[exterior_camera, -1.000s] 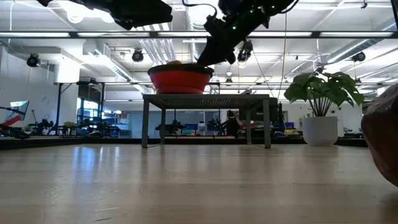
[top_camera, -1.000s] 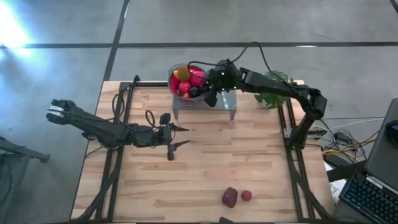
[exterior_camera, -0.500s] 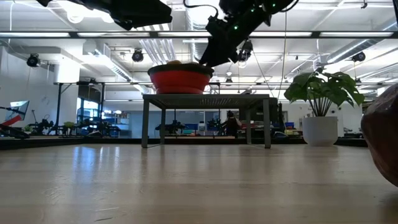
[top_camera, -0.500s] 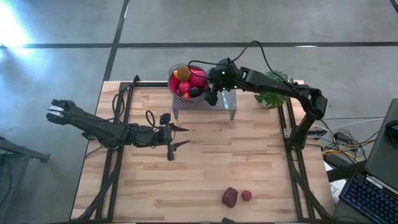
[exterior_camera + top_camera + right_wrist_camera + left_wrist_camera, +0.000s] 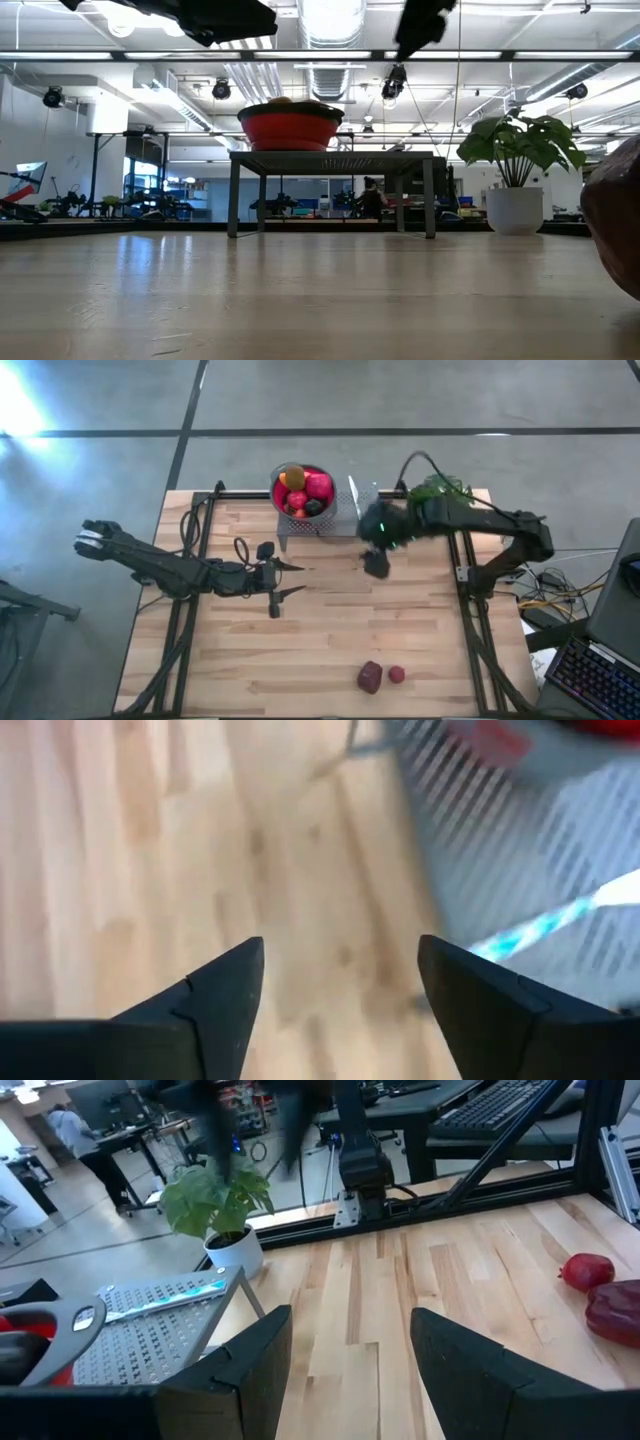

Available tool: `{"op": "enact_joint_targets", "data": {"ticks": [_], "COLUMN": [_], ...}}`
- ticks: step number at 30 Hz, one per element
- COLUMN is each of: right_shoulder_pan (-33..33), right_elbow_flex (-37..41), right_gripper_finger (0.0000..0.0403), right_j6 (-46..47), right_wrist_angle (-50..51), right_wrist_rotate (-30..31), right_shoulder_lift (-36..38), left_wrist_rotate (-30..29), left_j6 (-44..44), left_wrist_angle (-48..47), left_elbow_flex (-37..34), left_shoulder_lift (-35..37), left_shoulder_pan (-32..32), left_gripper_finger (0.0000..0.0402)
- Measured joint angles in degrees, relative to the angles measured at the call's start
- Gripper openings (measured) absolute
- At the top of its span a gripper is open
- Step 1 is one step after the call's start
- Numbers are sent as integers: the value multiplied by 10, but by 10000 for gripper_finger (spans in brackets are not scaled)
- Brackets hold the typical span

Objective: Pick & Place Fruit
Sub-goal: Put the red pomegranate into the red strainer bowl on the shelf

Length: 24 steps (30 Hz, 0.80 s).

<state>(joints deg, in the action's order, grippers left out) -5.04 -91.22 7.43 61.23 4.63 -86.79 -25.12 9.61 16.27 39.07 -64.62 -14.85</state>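
Red and orange fruit [image 5: 303, 491] sat heaped in the bowl [image 5: 277, 479] on the metal stand [image 5: 335, 525], just beyond the right gripper [image 5: 376, 564], whose fingers were spread and empty over bare wood. The left gripper [image 5: 287, 579] waited, jaws apart, with a maroon fruit [image 5: 370, 677] and a red berry [image 5: 397, 674] well off toward the table's front edge.

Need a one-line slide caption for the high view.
Right hand open beside the fruit-filled bowl; two fruits left on the table; left hand waiting.

Fruit in bowl [image 5: 303, 492]: a heap of red, orange and dark pieces, filling the round bowl [image 5: 276, 480] on the raised metal stand.
Maroon fruit [image 5: 370, 677]: larger, dark, on the table's near edge.
Small red fruit [image 5: 397, 674]: round, just beside the maroon one.
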Motion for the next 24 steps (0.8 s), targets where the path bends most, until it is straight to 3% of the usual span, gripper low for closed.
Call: {"op": "enact_joint_targets", "data": {"ticks": [9, 18, 24], "right_shoulder_pan": [210, 398, 483], "right_elbow_flex": [18, 77, 136], "right_gripper_finger": [269, 247, 268], "right_j6": [193, 429, 555], "right_wrist_angle": [82, 75, 46], "right_wrist_rotate": [76, 106, 118], "right_shoulder_lift": [21, 14, 10], "left_wrist_rotate": [0, 1, 4], "left_j6": [-3, -11, -23], "left_wrist_angle": [3, 8, 9], "left_elbow_flex": [0, 0, 0], "left_shoulder_lift": [0, 0, 0], "left_shoulder_pan": [0, 0, 0], "left_gripper_finger": [211, 211, 211]}}
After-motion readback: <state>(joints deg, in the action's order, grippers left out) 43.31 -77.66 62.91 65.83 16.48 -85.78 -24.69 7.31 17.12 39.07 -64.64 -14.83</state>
